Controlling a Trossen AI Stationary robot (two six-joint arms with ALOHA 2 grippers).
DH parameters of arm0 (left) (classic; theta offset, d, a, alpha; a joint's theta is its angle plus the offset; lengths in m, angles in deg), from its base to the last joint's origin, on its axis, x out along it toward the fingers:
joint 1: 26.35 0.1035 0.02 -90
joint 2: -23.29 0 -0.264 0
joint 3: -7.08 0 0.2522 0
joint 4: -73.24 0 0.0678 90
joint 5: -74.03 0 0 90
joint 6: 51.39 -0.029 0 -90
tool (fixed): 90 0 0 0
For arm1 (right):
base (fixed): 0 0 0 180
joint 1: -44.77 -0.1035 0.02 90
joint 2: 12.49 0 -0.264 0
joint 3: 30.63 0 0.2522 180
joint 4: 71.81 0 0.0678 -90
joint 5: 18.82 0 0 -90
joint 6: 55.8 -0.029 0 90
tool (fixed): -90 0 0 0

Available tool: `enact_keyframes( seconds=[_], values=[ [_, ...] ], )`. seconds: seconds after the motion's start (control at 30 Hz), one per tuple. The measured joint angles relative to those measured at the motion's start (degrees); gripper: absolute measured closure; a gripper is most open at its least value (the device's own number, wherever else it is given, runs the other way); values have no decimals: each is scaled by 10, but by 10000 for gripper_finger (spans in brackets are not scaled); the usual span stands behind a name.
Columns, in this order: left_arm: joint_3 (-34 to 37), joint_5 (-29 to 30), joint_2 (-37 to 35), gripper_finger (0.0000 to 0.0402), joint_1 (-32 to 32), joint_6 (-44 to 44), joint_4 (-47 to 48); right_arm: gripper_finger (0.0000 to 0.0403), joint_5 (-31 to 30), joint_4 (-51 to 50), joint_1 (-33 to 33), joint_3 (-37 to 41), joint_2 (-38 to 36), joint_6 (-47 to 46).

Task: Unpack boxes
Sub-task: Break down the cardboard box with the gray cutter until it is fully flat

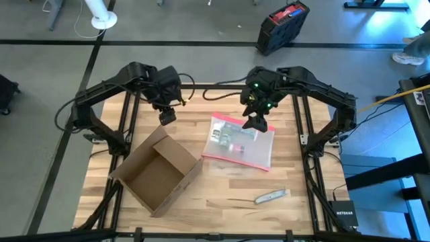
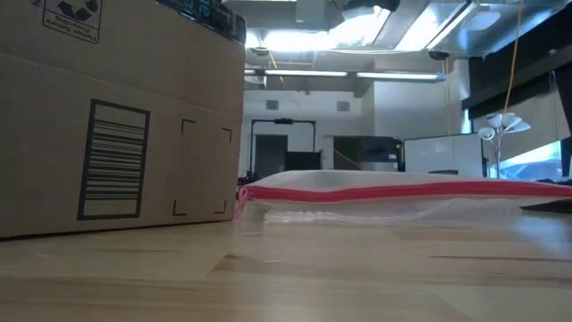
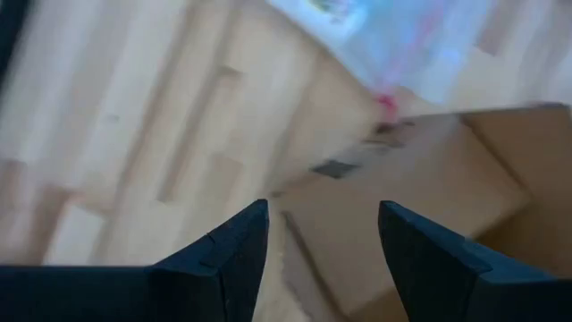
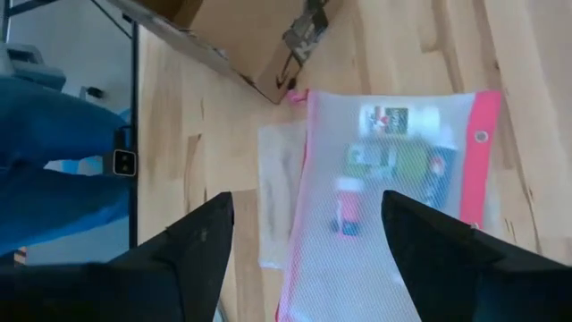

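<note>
One brown corrugated cardboard box (image 1: 156, 173) lying open-topped on the pale wooden table (image 1: 222, 191), toward its left side, printed barcode facing the low camera. Just beside, at one corner: clear plastic pouch with pink-red edge (image 1: 240, 142), small bottles inside. Left gripper (image 1: 167, 116) raised beyond the box's far flap, fingers spread, holding nothing. Right gripper (image 1: 255, 122) above the pouch's far edge, fingers likewise parted, empty. Small grey tool (image 1: 271, 195) near the front edge, well apart.
</note>
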Motion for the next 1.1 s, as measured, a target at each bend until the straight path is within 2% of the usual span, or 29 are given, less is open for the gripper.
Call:
enact_keyframes(
  seconds=[0.1, 0.23, 0.5, 0.63, 0.83, 0.93, 1.1],
  values=[
    [0, -31, -1, 199, -31, 0, 0, 127, -9, 4, -14, 0, 0, 0],
    [0, -33, 0, 199, -82, -41, 0, 127, -21, 4, -23, 0, 0, 0],
    [13, 7, 0, 199, -196, -125, 1, 127, -24, 3, -26, 0, 0, -1],
    [62, 9, 0, 199, -248, -126, -1, 127, -24, 3, -26, 0, 0, -1],
    [177, 14, 0, 199, -303, -122, -7, 127, -24, 3, -26, 0, 0, -2],
    [221, 47, 0, 199, -323, -98, -35, 127, -22, 2, -26, 0, 0, -2],
    [256, 138, -2, 199, -343, -54, -91, 127, -19, 2, -26, 0, 0, -4]
  ],
)
